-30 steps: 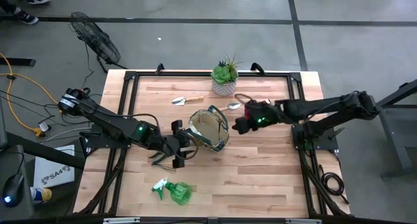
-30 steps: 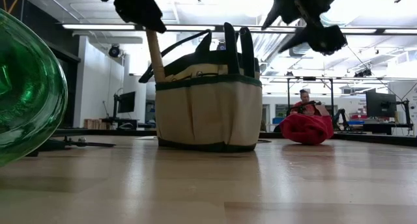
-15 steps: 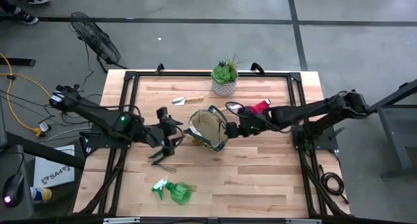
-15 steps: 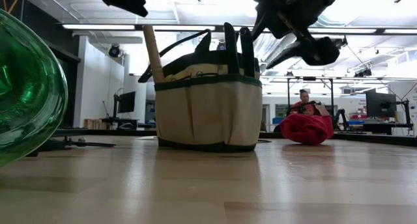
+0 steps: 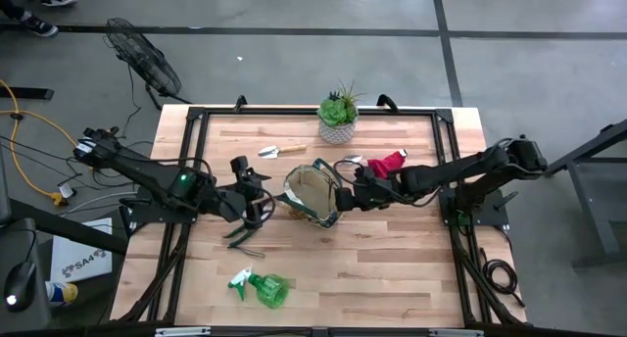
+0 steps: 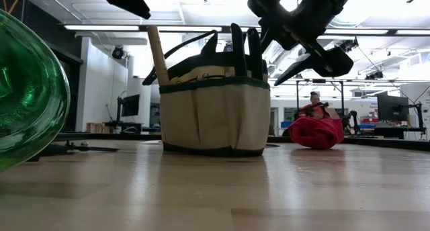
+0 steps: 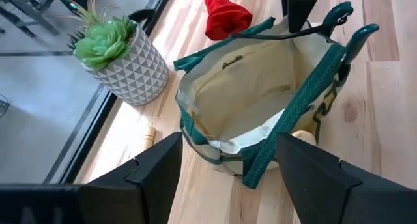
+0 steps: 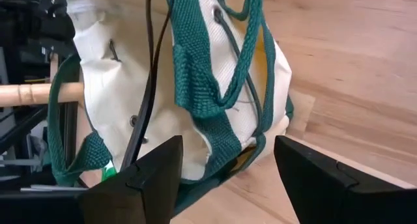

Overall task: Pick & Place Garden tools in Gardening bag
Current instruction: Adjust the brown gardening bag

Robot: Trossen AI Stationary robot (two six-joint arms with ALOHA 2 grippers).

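The khaki gardening bag (image 5: 313,193) with green trim stands upright and open mid-table. A wooden-handled tool (image 6: 158,55) sticks up out of its left side. My left gripper (image 5: 262,196) hovers open just left of the bag, raised above its rim (image 7: 195,129). My right gripper (image 5: 344,193) hangs open just right of the bag, above the green loop handles (image 8: 215,87), and I see a green strap of the bag between its fingers. On the table lie a trowel (image 5: 282,150), a red cone (image 5: 385,165), dark shears (image 5: 240,235) and the green spray bottle (image 5: 263,288).
A green succulent in a white patterned pot (image 5: 337,119) stands at the far edge, behind the bag. Bare wood stretches along the near right part of the table (image 5: 392,268). In the low view, a person sits far off in the room behind the table.
My left gripper has drawn back from the bag toward the table's left edge and risen, tipping up; the wooden handle stays in the bag. My right gripper has come down and moved left from over the red cone to the bag's right side, rolling as it went.
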